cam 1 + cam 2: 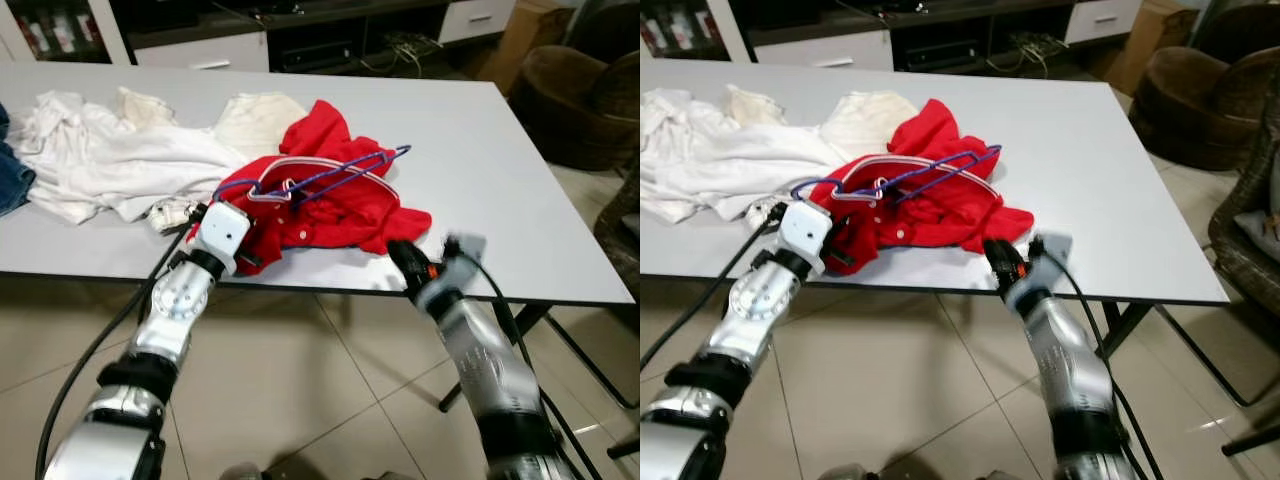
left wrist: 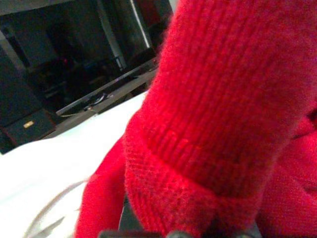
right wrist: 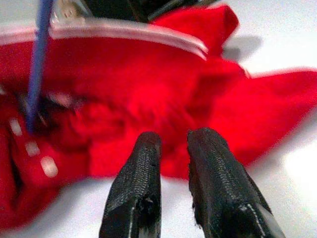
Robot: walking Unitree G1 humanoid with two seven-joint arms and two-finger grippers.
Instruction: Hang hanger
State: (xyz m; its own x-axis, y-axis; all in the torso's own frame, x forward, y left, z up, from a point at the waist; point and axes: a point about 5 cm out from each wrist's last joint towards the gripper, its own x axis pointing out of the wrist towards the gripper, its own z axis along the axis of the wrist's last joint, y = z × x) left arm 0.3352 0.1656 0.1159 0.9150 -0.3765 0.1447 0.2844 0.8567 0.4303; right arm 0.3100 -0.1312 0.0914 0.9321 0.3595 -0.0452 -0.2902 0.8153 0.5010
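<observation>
A crumpled red knit polo shirt (image 1: 320, 195) with a white-trimmed collar lies on the smooth white rectangular table (image 1: 500, 170). The thin blue wire hanger (image 1: 335, 175) rests on top of it, threaded at the collar. My left gripper (image 1: 245, 258) is pushed into the shirt's ribbed edge at the near table rim; I cannot tell whether it is clenched. My right gripper (image 3: 173, 148) hovers just before the shirt's hem, textured black fingers (image 3: 218, 173) slightly parted, grasping nothing. Rumpled white cloths (image 1: 110, 155) lie beside the shirt.

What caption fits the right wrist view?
Right claw, fingers slightly apart, approaching red shirt and blue hanger on white table.
</observation>
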